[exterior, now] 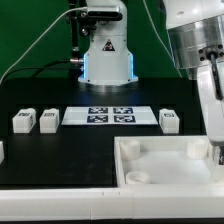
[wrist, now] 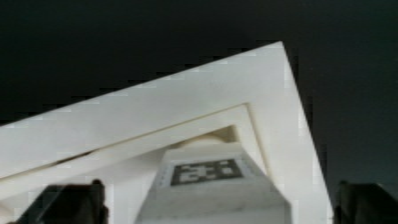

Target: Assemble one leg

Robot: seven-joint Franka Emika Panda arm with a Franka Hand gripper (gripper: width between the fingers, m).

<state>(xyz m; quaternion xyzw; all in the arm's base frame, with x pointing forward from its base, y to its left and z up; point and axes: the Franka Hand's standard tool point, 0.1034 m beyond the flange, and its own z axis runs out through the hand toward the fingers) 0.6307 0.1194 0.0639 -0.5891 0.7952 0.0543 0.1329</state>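
Three small white legs stand loose on the black worktop [exterior: 60, 150] in the exterior view: two close together at about nine o'clock, one [exterior: 23, 121] just beside the other [exterior: 47, 120], and a third [exterior: 170, 121] at about three o'clock, just off the end of the marker board [exterior: 110, 116] that lies flat between them. A fourth leg [wrist: 217, 182] shows in the wrist view, upright with its black-and-white tag facing the camera, set against a corner of the large white tray-like piece [wrist: 214, 100] (the same piece fills the five o'clock area of the exterior view [exterior: 165, 165]). The jaws [wrist: 217, 203] straddle this leg, with dark fingertips [wrist: 71, 202] on either side of it; I cannot tell whether they press on it or stand slightly apart from it. The arm [exterior: 200, 50] reaches down at three o'clock over the tray's near corner.
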